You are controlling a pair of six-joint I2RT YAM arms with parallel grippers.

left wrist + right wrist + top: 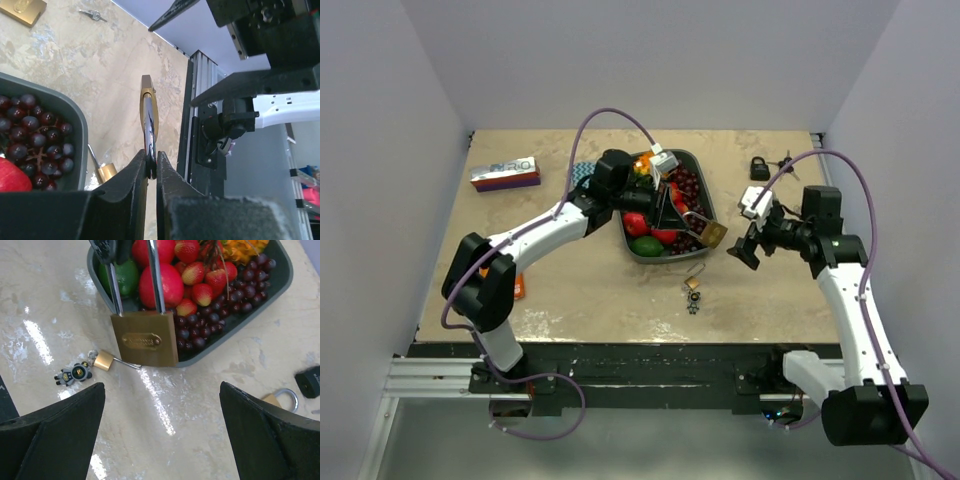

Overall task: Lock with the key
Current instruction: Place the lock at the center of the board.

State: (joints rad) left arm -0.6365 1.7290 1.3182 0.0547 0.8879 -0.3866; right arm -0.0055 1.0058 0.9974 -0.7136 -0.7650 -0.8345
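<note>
A large brass padlock (711, 234) hangs over the near right corner of the fruit tray (692, 155). My left gripper (152, 167) is shut on its steel shackle, and the lock's body (149, 107) points away from the fingers. The right wrist view has the padlock (145, 340) upright, well above the table. My right gripper (162, 415) stands wide open to its right, apart from it, with nothing between its fingers. A small key on a ring (92, 15) lies on the table beyond.
A small brass padlock (103, 360) with an open shackle lies beside a little figure charm (74, 373), just in front of the tray (75, 130). A black padlock (760, 167) sits at the back right. Another brass padlock (277, 399) lies near my right fingers. A box (505, 173) is at the back left.
</note>
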